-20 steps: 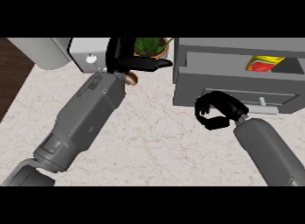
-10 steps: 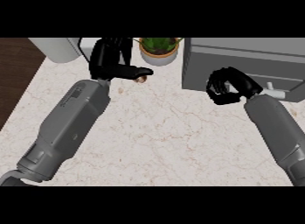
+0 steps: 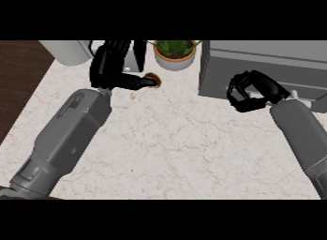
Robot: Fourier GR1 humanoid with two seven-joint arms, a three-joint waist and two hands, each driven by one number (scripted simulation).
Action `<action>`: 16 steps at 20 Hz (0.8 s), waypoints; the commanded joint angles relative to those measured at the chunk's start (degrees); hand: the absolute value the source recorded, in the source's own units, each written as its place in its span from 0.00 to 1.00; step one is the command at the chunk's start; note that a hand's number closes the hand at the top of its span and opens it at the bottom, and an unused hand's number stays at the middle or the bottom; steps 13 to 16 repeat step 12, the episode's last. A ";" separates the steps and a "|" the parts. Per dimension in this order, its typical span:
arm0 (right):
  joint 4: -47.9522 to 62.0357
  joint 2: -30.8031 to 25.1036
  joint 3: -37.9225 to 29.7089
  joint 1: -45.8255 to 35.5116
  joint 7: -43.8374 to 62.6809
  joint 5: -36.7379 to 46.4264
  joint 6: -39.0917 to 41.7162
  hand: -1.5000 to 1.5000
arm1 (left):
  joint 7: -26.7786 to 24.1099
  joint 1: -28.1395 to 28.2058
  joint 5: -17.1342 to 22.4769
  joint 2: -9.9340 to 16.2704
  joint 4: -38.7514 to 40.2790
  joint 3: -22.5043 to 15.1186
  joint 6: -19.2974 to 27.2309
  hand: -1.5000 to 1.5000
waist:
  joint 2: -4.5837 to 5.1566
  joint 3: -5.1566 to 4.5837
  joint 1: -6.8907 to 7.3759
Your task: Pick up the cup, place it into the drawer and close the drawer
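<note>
The drawer [image 3: 280, 70] of the grey cabinet looks shut with the right robot hand [image 3: 252, 91] curled empty against its front, the cup nowhere in view, perhaps inside, and the left robot hand [image 3: 114, 70] is held open above the bench [image 3: 173, 140].

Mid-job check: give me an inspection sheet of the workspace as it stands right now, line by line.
Surface: pale marble counter, dark wood floor at the view's left.
Job's things: grey drawer unit at upper right, front looks shut; cup not identifiable; a small brown object sits by the left thumb.
Clutter: potted plant; grey cylinder at top left.
Hands: left hand with thumb out toward the brown object; right hand curled at the drawer front, holding nothing visible.
Cables: nothing seen.
Surroundings: nothing seen beyond the floor.
</note>
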 commanded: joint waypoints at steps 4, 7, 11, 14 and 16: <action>1.19 -6.97 -5.56 -9.90 4.52 -1.47 -3.51 1.00 | 0.22 1.73 0.27 0.74 -1.46 -0.28 -1.85 0.00 | 1.21 -0.47 3.03; 0.11 -7.90 -6.28 -9.69 5.03 -2.75 -1.76 1.00 | 0.03 2.49 0.38 0.79 -1.78 -0.43 -2.77 0.00 | 1.45 -0.55 3.46; -0.98 -8.54 -6.51 -9.07 5.19 -3.59 -0.14 1.00 | 0.51 2.48 0.68 0.98 -2.33 -0.18 -2.79 0.00 | 1.26 -0.52 3.43; -1.24 -8.83 -6.28 -8.78 5.24 -3.49 0.27 1.00 | 0.63 2.59 0.76 0.83 -2.35 -0.32 -3.24 0.00 | 1.49 -0.53 3.38; -1.24 -8.83 -6.28 -8.78 5.24 -3.49 0.27 1.00 | 0.63 2.59 0.76 0.83 -2.35 -0.32 -3.24 0.00 | 1.49 -0.53 3.38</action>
